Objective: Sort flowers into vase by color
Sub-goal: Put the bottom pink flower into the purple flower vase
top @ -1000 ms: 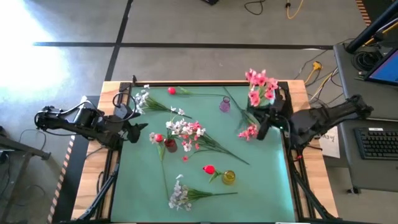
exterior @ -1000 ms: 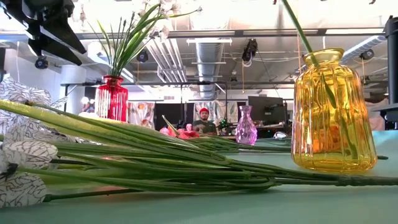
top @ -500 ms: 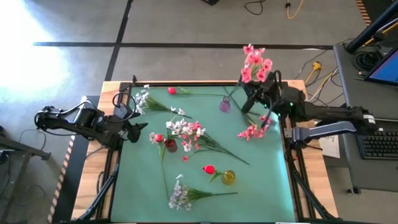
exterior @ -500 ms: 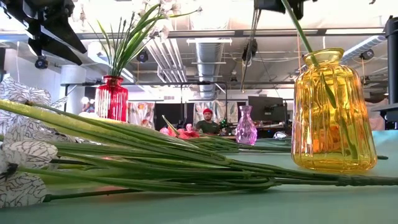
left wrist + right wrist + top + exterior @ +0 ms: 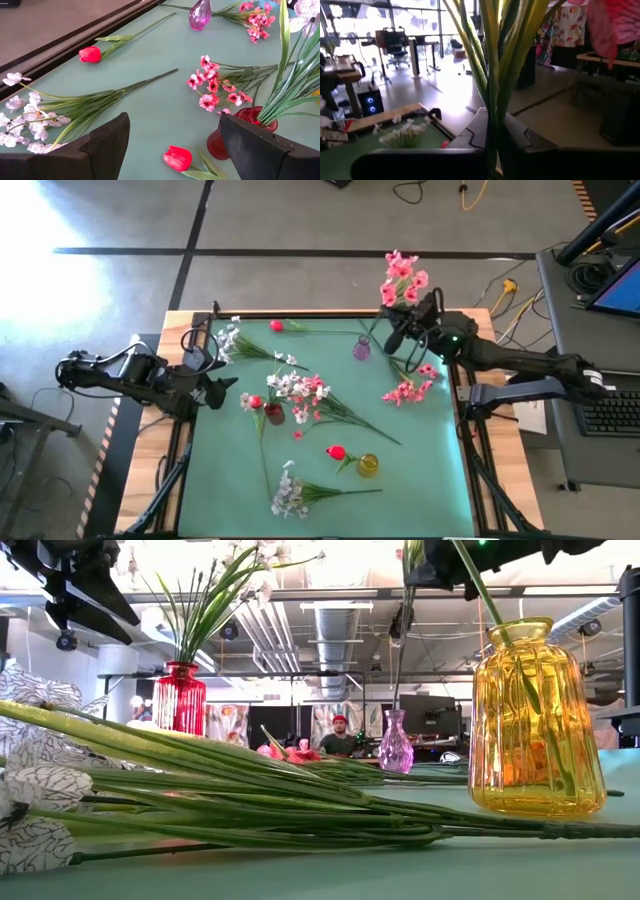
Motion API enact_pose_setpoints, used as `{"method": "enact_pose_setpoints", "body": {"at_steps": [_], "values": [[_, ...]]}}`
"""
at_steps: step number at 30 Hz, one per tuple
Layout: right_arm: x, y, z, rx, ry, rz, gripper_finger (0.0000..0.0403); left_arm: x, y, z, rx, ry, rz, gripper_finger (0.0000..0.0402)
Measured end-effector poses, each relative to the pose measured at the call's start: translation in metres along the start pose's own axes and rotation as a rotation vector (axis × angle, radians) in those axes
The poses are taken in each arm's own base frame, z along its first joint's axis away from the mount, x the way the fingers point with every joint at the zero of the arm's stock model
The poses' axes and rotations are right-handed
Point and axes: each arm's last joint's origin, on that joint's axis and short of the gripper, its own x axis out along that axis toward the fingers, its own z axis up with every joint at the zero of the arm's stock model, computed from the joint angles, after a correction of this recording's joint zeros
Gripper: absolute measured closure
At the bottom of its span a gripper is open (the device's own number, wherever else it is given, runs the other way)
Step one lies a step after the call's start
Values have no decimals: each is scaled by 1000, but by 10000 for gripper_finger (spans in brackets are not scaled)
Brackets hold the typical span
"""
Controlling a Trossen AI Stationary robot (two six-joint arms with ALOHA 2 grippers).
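Right pincer (image 5: 408, 332), upper right of the high view, is clamped on a pink spray (image 5: 400, 278) above the purple vase (image 5: 361, 348). Left pincer (image 5: 213, 391) waits agape at the desk's (image 5: 430, 470) left edge beside the red vase (image 5: 273, 414).

The right end effector (image 5: 408, 330) grips a pink flower spray (image 5: 401, 278) above the purple vase (image 5: 361, 349) at the table's (image 5: 420, 470) far right. The left end effector (image 5: 215, 388) waits open at the left edge, beside the red vase (image 5: 273, 413).
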Motion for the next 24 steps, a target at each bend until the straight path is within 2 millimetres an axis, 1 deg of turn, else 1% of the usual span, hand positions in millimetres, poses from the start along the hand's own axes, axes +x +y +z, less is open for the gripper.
{"method": "enact_pose_setpoints", "body": {"at_steps": [14, 18, 24], "values": [[23, 8, -27, -63, 108, -33, 384, 0, 0, 0, 1, 0, 1, 109], [28, 10, -35, -77, 140, -50, 365, 0, 0, 0, 1, 0, 1, 109], [31, 11, -43, -93, 176, -77, 330, 0, 0, 0, 1, 1, 0, 109]]}}
